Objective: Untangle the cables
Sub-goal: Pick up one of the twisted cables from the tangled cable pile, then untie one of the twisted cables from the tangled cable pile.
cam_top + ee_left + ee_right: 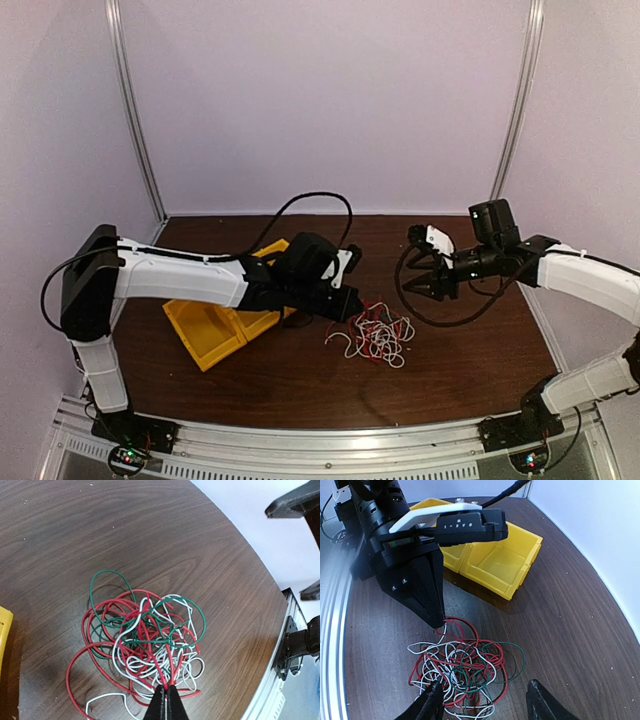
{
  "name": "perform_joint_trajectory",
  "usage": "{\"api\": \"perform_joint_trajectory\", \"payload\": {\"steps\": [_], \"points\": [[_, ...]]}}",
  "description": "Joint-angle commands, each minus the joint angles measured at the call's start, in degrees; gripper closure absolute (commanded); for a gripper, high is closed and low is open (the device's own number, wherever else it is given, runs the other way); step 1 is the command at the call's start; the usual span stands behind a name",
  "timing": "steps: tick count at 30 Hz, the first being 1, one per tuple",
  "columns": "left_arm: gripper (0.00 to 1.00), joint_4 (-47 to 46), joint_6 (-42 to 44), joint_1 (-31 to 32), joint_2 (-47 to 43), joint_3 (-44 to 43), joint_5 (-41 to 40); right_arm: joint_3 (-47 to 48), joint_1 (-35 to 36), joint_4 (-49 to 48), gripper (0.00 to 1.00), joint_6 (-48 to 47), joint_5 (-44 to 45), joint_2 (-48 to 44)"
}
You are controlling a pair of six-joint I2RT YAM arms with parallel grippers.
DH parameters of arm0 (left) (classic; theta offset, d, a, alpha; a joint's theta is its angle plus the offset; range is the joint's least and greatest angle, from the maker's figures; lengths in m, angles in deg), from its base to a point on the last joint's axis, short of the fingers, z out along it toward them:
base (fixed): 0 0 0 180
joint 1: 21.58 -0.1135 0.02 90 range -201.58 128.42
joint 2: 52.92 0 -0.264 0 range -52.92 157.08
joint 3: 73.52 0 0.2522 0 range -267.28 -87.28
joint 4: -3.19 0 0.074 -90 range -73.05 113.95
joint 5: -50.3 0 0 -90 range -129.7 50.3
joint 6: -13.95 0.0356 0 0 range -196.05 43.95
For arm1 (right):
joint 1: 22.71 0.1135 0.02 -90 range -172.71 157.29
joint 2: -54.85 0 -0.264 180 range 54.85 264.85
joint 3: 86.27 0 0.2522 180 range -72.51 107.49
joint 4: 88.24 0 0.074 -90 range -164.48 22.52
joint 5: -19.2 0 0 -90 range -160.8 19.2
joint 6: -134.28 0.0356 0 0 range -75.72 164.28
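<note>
Tangle of thin cables (pixel 145 645), likely light and floppy: left gripper (pixel 165 702) jaws pinch its edge strands, right gripper (pixel 485 690) jaws gape, outer loops probably easiest to grab.

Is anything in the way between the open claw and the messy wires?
No, nothing visible. The right gripper, jaws open, has only bare wood between it and the cables. The left gripper pinches the tangle's far side, and the yellow bins stand beyond that.

Left arm (pixel 180 275) reached from the near left corner toward the middle of the counter (pixel 470 370), left hand (pixel 165 690) pinched shut on the cables (pixel 145 645), right hand (pixel 428 286) spread wide beside it.
</note>
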State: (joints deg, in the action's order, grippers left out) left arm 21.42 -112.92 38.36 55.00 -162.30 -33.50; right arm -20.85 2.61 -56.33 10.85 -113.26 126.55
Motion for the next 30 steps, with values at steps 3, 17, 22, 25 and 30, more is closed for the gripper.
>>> {"api": "perform_joint_trajectory", "payload": {"steps": [3,17,22,25,30], "points": [[1.00,-1.92,2.45,-0.28,-6.28,-1.35,-1.80,-3.81,2.29,-5.43,0.41,-0.29,-4.11,0.16],[1.00,-2.12,1.82,-0.26,-11.33,-1.98,-0.42,-0.14,6.57,-17.60,0.27,7.45,-9.52,13.32],[1.00,-2.67,0.97,-0.26,-14.48,-2.00,-0.21,2.19,7.37,-19.69,0.23,9.53,-11.27,18.08],[1.00,-3.12,0.14,-0.31,-16.90,-1.74,-0.32,3.01,7.46,-22.04,0.24,12.39,-13.19,20.99],[1.00,-4.04,-0.30,-0.31,-20.54,-1.31,-1.27,2.68,7.46,-24.40,0.48,15.39,-15.90,26.02]]}}
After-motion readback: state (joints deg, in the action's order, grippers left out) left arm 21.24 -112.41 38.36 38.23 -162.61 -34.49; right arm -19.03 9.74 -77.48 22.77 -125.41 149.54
